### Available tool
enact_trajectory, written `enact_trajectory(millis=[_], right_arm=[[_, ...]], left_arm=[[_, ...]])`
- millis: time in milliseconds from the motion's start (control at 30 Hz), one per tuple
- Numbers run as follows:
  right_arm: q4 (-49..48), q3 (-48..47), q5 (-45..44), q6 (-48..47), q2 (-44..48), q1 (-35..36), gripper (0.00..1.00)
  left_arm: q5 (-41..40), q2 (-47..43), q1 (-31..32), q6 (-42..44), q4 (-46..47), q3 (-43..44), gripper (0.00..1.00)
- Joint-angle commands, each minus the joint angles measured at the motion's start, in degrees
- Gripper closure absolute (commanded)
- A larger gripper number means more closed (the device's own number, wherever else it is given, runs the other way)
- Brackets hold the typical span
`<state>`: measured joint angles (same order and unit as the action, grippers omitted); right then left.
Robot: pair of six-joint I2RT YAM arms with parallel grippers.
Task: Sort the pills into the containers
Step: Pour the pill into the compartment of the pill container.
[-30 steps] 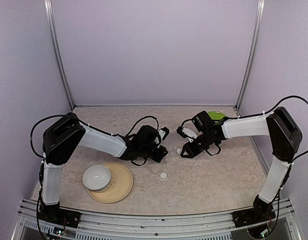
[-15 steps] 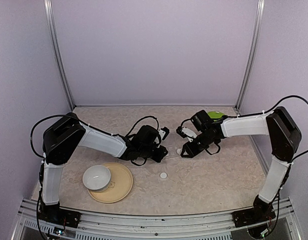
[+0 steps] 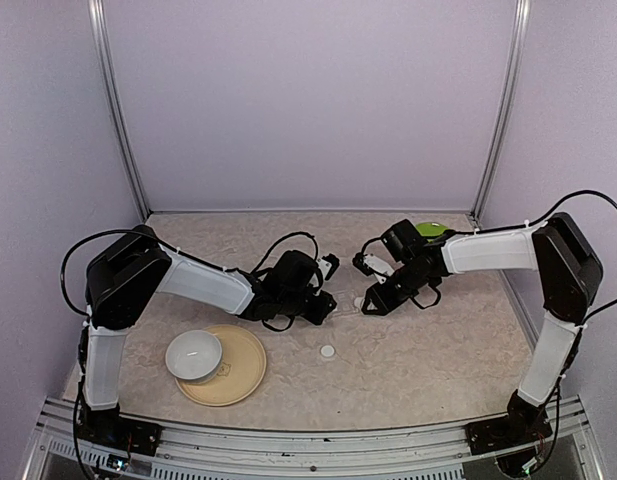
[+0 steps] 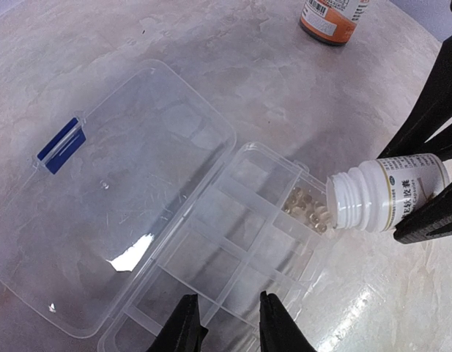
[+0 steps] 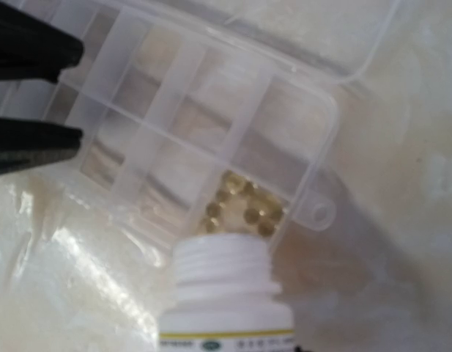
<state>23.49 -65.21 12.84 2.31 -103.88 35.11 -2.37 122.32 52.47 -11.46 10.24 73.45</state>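
Clear plastic rectangular pill box [image 4: 204,257] is sitting open with its lid lying flat, and the tiny yellowish-white pills [image 4: 308,209] are piling into just one corner compartment of it. Right claw [image 3: 372,297] is clenching a small white plastic bottle [image 4: 383,192] tipped on its side, with the mouth hanging right at that corner's outer wall. Left claw [image 4: 227,297] is straddling the box's opposite rim with its jaws partly closed. Honestly can't tell if it's actually pinching the plastic or just hovering.

What's worrying me: the bottle mouth is riding right over the box's edge, so any pill rolling out a bit wide is probably landing on the marbled beige tabletop [image 4: 211,44] beside the box instead of inside it. Everything is also heaping in one cell while the neighbouring cells are looking bare, so I'm guessing the sorting is barely getting started. And if the left claw isn't gripping, one nudge from the bottle is likely sending that light box sliding.
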Motion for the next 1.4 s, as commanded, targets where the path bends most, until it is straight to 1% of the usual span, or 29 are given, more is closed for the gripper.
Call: enact_trajectory(millis=[0,467,1033,1367], right_arm=[[-0.35,1.29,-0.01,-1.05,-0.86,0.57,1.00],[-11.00,8.65,-0.06,-1.87,1.31,1.55,1.00],[-30.83,20.39,-1.60,-0.94,5.84,3.29,1.00],[-44.55,26.50,-1.38,-1.05,5.34,3.31,1.00]], left_arm=[[0.26,2.57,-0.17,0.39,-3.91,0.05,0.72],[0.18,2.66,-0.17,0.39,-4.00,0.14,0.72],[0.30,2.66,-0.17,0.39,-4.09,0.17,0.72],[0.32,2.57,-0.17,0.41,-4.09,0.14,0.72]])
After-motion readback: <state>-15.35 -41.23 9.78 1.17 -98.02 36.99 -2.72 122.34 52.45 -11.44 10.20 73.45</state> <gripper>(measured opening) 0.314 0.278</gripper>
